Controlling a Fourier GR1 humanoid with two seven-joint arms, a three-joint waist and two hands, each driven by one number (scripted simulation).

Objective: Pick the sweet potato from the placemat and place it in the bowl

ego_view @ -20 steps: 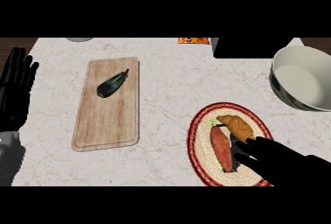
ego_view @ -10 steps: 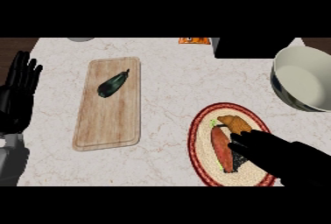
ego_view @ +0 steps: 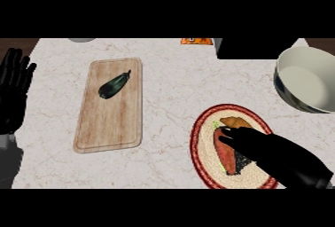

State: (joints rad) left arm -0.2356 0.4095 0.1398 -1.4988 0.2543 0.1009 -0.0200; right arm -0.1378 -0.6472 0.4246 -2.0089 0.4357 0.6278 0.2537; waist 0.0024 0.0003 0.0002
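Two hands show over the desk (ego_view: 170, 88). At the far left edge the left hand (ego_view: 14, 95) rests open, its fingers straight and pointing up, holding nothing and well apart from everything the task needs.

Next comes a wooden board (ego_view: 108, 128), lying lengthwise, with a dark eggplant (ego_view: 114, 85) on its upper half; neither belongs to the task.

Right of the board lies the round woven placemat (ego_view: 203, 153) with its red rim. On it the sweet potato (ego_view: 226, 150) lies lengthwise, orange-red and long, with what looks like a paler orange piece (ego_view: 235, 122) touching its upper end; what that piece is I cannot tell. The right hand (ego_view: 268, 153) comes in from the lower right and lies over the potato's right side, fingers (ego_view: 232, 133) stretched forward and slightly bent across its upper half. They do not look curled round it, so I judge the hand open and nothing held.

The potato is likely stiff, fairly heavy for its size, with a dull skin that should not slip much and no fear of bruising. Its tapering ends would roll out of a pinch, so the thick middle, taken across its width, seems the best hold.

At the upper right the bowl (ego_view: 291, 91) stands well apart from the placemat, its white inside showing nothing in it.
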